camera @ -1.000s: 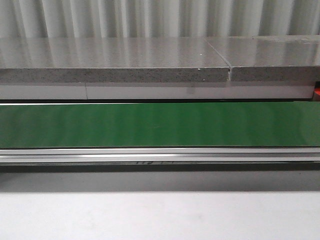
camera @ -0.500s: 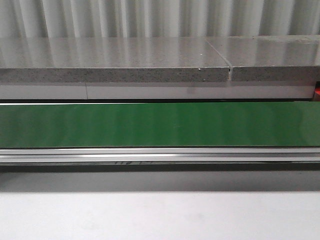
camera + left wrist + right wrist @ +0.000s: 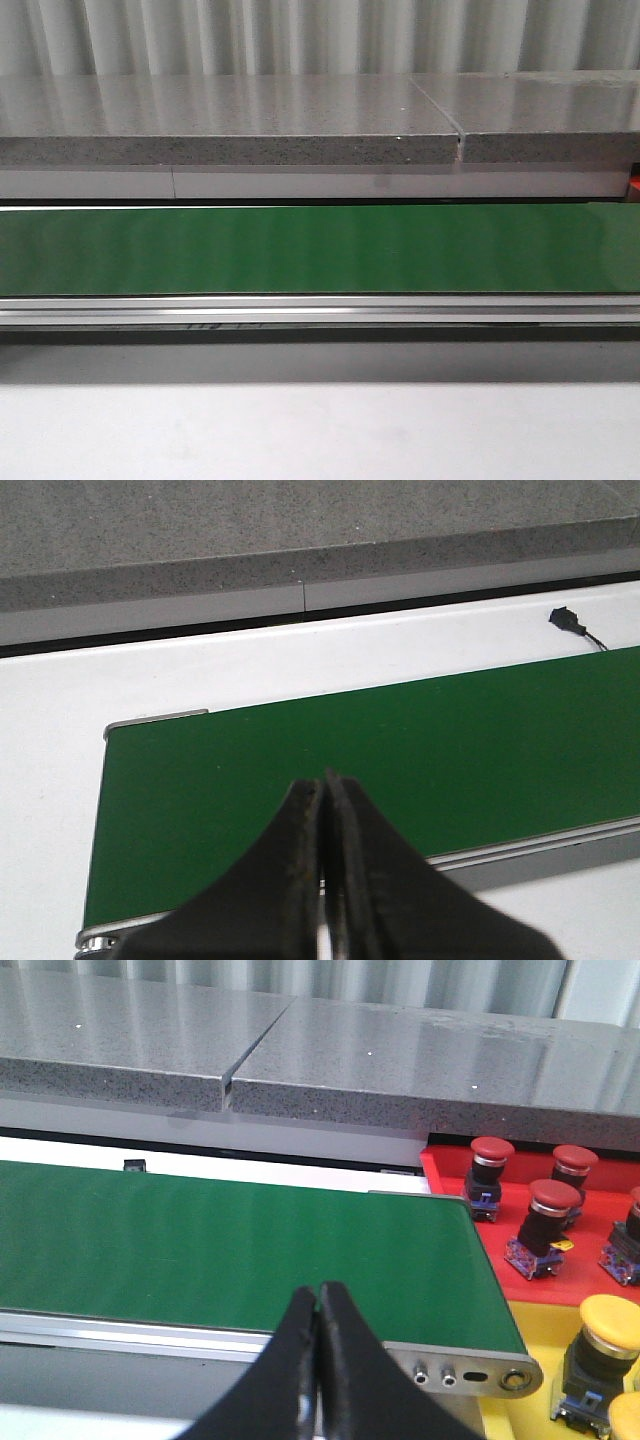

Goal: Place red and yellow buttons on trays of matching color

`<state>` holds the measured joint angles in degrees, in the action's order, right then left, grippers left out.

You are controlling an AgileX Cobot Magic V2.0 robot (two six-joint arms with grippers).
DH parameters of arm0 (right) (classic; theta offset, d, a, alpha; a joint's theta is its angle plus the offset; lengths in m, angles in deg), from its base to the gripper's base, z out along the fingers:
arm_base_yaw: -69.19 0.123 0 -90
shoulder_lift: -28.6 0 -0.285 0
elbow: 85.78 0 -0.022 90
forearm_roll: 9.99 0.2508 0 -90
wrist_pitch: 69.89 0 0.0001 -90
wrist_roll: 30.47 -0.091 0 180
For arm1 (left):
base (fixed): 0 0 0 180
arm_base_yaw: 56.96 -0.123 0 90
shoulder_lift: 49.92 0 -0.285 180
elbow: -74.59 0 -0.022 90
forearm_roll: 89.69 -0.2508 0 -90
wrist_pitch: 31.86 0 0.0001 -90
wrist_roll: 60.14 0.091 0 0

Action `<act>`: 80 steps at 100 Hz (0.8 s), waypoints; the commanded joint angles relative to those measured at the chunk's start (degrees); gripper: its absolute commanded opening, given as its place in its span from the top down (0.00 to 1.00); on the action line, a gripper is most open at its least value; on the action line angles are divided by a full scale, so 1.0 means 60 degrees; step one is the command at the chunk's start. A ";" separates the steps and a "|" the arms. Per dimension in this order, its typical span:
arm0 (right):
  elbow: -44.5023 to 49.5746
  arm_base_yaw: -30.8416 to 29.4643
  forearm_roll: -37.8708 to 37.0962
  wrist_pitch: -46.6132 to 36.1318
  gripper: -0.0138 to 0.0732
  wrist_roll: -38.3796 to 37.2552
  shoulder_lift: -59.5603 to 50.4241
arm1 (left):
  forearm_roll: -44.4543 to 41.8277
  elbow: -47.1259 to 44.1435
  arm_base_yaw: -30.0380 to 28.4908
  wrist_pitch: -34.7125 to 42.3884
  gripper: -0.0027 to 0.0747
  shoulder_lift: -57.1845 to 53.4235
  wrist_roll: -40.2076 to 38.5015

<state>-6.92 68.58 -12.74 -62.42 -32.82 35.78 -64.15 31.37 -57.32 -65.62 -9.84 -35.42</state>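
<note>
The long green conveyor belt ran the full width of the scene with nothing standing on its surface, so a gripper could pass anywhere along it. Beyond its far edge, the thick grey speckled stone shelf rose as a ledge and closed off the far side. Past the belt's right end, the red plastic tray was crowded with upright red mushroom-head push buttons standing close together, leaving only narrow gaps between them. Just nearer, the yellow plastic tray held yellow mushroom-head push buttons, with some bare floor beside them.
</note>
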 commanded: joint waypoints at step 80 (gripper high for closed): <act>-0.0058 0.0000 -0.0115 -0.0811 0.92 0.0009 -0.0151 | -0.0088 -0.0291 0.0094 0.1822 0.99 -0.0358 -0.0353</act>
<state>-6.92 68.58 -12.74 -62.42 -32.82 35.78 -64.67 29.32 -57.32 -62.19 -11.07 -35.78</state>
